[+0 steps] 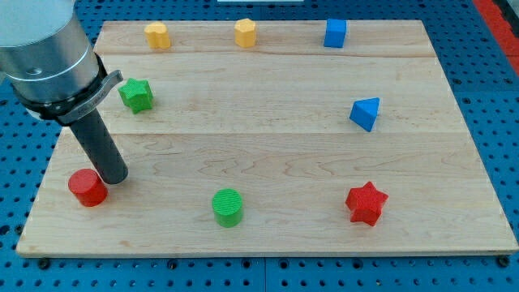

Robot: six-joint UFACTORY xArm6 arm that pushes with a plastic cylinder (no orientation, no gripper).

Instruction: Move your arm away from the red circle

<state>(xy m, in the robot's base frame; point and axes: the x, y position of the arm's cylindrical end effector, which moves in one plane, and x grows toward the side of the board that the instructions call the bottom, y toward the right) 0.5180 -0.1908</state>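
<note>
- Nearest the camera: green cylinder (228,208), low centre of the desk (276,243), well apart from my tip.
- Left to right from here. Red circle (87,187) sits at the view's bottom left, near the desk's left edge. That's the task's thing.
- My tip (114,178) is just beside the red circle, on its upper right. Touching or a hair apart, can't tell from this angle.
- No gripper on this rig, just the rod, so no open or closed state to give.
- Green star (136,95) is up the board from the tip, just right of the arm's housing.
- Two yellow blocks at the view's top: one (157,36) on the left, the other (245,33) nearer centre. Shape looks hexagonal, not sure.
- Red star (366,203) at bottom right, well apart.
- Blue cube (335,33) at top right; blue wedge-like block (366,113) below it at mid right.
- Task not yet done by my judgement: tip is right next to the circle.
- Risk: any leftward or downward drift would shove the red circle, maybe off the near-left edge.
- Risk: pulling straight up the view could bump the green star.
- Safest guess: head right into the bare middle, staying above the green cylinder.
</note>
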